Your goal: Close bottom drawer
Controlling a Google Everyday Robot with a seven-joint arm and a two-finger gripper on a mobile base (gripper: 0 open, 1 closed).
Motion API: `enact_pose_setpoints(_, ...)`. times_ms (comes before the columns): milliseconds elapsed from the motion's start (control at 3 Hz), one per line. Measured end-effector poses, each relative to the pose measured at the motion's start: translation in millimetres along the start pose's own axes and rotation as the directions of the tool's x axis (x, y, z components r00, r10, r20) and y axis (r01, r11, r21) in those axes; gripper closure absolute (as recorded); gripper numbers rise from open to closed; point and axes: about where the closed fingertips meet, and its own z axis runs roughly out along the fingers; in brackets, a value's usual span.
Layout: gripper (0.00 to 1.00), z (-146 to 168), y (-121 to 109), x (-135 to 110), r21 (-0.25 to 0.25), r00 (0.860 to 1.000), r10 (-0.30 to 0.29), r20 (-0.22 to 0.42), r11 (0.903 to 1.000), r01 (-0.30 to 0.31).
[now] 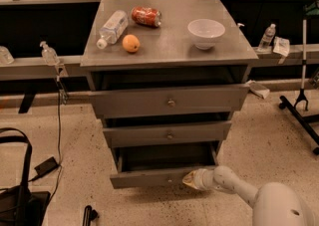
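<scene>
The bottom drawer [149, 176] is the lowest of three grey drawers in the metal cabinet. It stands pulled out, its dark tray showing behind a slim front with a small centre knob. My gripper [189, 179] comes in from the lower right on a white arm and its tip rests against the right part of that drawer front, just right of the knob.
The middle drawer [167, 134] and top drawer [169, 101] also stick out a little. On the cabinet top [169, 46] lie a water bottle [111, 28], a red can [146, 16], an orange [131, 43] and a white bowl [206, 32]. A black bag [20, 200] sits at lower left, a stand foot [299, 110] at right.
</scene>
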Motion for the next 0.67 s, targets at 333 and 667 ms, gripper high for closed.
enact_pose_setpoints(333,1.00,-1,1,0,0.000,1.000,0.000,0.000,1.0000,0.000)
enact_pose_setpoints(667,1.00,3,-15,3,0.028,0.999,0.026,0.026,0.9993,-0.027)
